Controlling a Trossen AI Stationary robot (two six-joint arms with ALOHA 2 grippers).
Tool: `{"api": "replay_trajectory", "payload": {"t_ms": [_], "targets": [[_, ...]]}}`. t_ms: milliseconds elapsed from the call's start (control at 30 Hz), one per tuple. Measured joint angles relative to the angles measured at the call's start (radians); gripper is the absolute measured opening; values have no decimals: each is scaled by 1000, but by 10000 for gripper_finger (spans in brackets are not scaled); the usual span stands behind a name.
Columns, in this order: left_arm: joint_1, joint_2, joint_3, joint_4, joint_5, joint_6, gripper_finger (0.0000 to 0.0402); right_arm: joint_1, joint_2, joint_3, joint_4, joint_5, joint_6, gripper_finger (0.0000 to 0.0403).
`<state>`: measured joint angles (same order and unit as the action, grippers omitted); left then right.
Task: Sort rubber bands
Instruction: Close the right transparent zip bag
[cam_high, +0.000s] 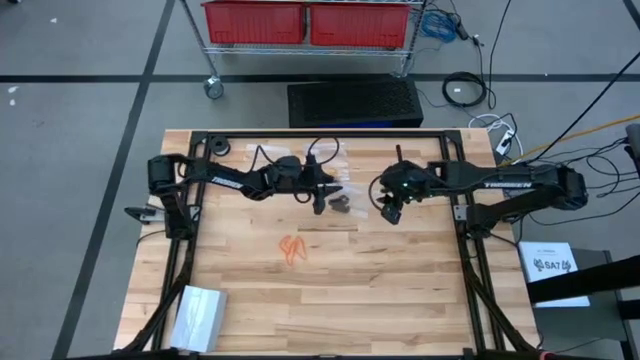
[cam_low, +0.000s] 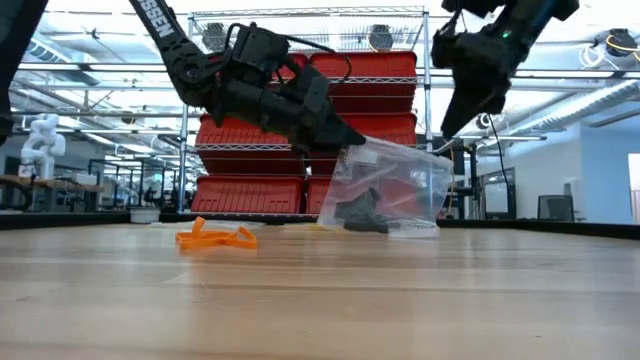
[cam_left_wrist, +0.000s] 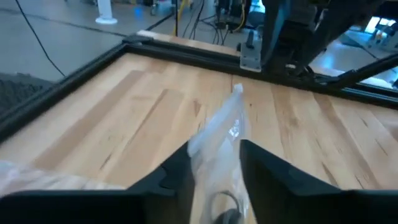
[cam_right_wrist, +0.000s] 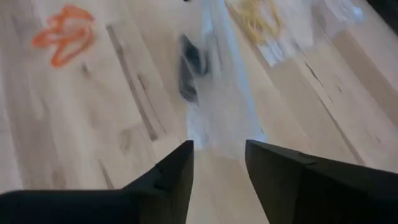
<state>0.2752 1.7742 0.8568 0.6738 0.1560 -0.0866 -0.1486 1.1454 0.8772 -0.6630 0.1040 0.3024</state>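
Observation:
A clear plastic bag stands on the table's middle with black rubber bands in its bottom. My left gripper reaches almost level to the bag's upper corner, its fingers apart with the bag's film between them. My right gripper is open and points down above the bag's other end, clear of it; the bag lies beyond its fingers. Orange rubber bands lie loose on the wood nearer the front. Yellowish rubber bands lie by another clear bag farther back. My left gripper has the bag's upper corner standing between its two spread fingers, which come nearly level from the table's left. Whether the fingers touch the film, I cannot tell. The bag's bottom rests on the table.
A pale stack lies at the near left corner. Black cables run along the far side. A dark frame borders the table. Red bins on a wire rack stand behind. Bare wood spreads toward the front.

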Motion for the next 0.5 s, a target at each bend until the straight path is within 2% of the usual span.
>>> {"api": "replay_trajectory", "payload": {"t_ms": [167,367,500], "targets": [[9,14,10,1,0,-32,172,0,92,-6,102,67,6,99],[42,-36,11,-21,1,-29,184,0,232,-120,413,89,65,10],[57,-68,11,-86,1,7,185,0,329,-175,564,114,124,6]]}}
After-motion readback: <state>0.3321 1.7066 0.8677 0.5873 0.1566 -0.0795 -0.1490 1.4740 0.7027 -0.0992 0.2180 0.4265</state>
